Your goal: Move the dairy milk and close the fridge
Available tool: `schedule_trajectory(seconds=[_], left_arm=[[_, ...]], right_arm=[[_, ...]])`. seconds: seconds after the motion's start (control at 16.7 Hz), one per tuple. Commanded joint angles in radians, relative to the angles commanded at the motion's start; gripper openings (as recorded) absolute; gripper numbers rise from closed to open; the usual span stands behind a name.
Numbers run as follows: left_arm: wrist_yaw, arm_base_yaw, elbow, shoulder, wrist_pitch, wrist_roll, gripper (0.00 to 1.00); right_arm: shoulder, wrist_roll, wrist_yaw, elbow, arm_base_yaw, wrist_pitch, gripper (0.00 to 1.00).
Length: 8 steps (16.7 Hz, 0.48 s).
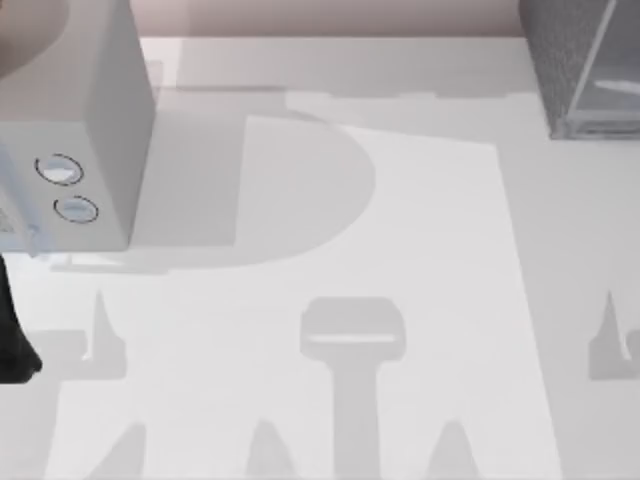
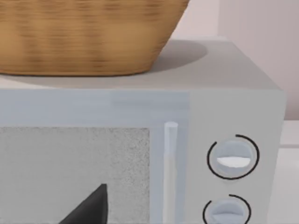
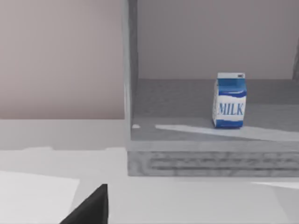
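Note:
The dairy milk [image 3: 230, 100], a small blue carton with a white "MILK" band, stands upright on the floor inside the fridge [image 3: 187, 158]. The fridge [image 1: 565, 70] is a dark grey speckled cabinet at the table's far right corner, and its pale door panel [image 1: 612, 75] is swung open. A dark part of my right gripper [image 3: 91, 207] shows low in the right wrist view, well short of the fridge and off to one side of the carton. My left gripper [image 2: 88, 207] hangs in front of the light grey box, and its arm [image 1: 12, 340] sits at the table's left edge.
A light grey box with two round dials [image 1: 75, 120] stands at the far left of the table. A wicker basket [image 2: 84, 37] rests on top of it. The white table [image 1: 400, 250] stretches between the box and the fridge.

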Motion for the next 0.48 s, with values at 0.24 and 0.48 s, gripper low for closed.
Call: schedule_trajectory(seconds=[0.24,0.48], left_arm=[[0.0,0.0,0.0,0.0,0.0,0.0,1.0],[0.0,0.0,0.0,0.0,0.0,0.0,1.0]], right_arm=[[-0.006,0.0,-0.002,0.01,-0.002,-0.011,1.0],[-0.11,0.001,-0.005,0.098,0.003,-0.161,1.0]])
